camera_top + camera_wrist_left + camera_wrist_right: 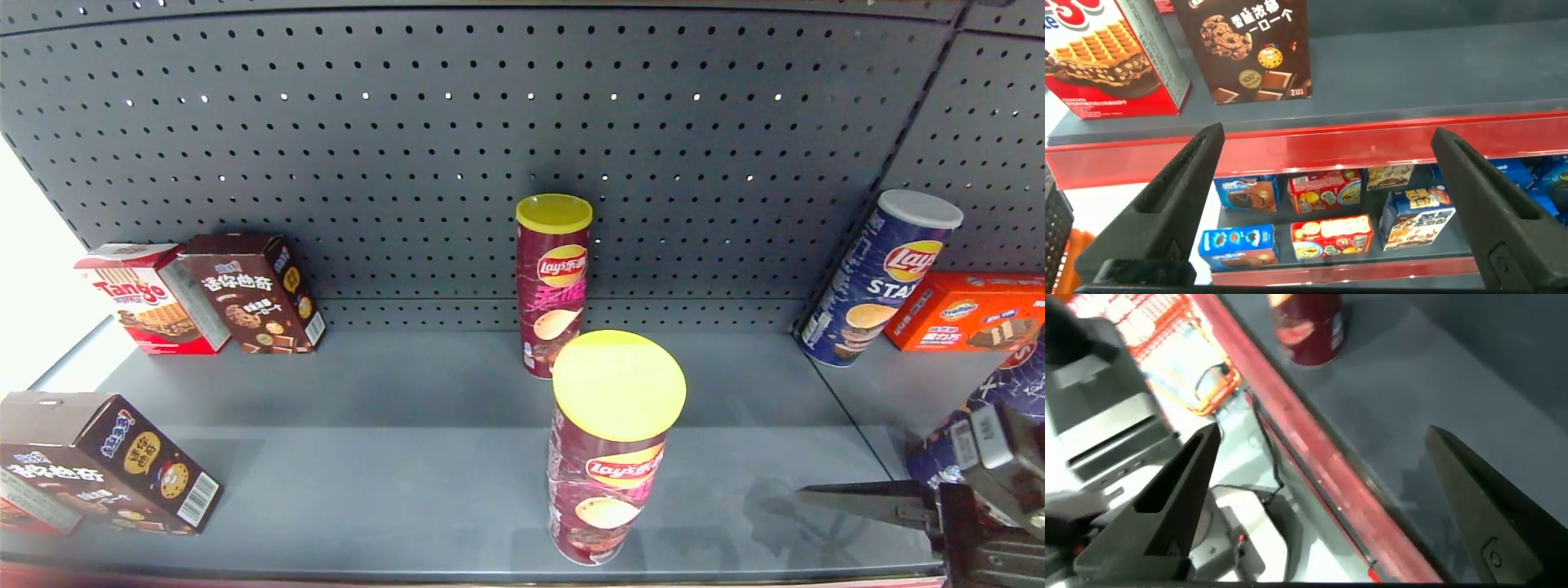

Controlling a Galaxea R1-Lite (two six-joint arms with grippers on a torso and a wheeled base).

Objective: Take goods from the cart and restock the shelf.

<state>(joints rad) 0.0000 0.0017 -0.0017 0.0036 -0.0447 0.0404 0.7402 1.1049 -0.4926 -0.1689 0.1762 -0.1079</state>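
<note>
**Presently both grippers gape empty at the shelf front**

At the shelf's front edge, the right gripper (816, 495) has its fingers spread wide with nothing between them; the right wrist view shows the same gap (1323, 431). Just past its fingertips, and clear of them, the near chip can (612, 457) stands upright on the grey shelf (367, 457) under a yellow lid. Farther beyond that, against the pegboard back, stands the rear chip can (553, 286), also upright. Close beside the gripper's wrist is a dark blue can (1008, 392), with a taller blue chip can (878, 278) and an orange box (971, 310) behind it. In the right wrist view, orange wire mesh (1159, 331) lies off to the outer side of one finger.

The left gripper (1327, 135) is likewise spread apart and holds nothing. Straight ahead of its fingers runs the shelf's red front strip (1372, 139). Past the strip stand a wafer box (1110, 57) and a chocolate cookie box (1249, 49). Under the strip, small boxes (1327, 237) line a lower shelf.
</note>
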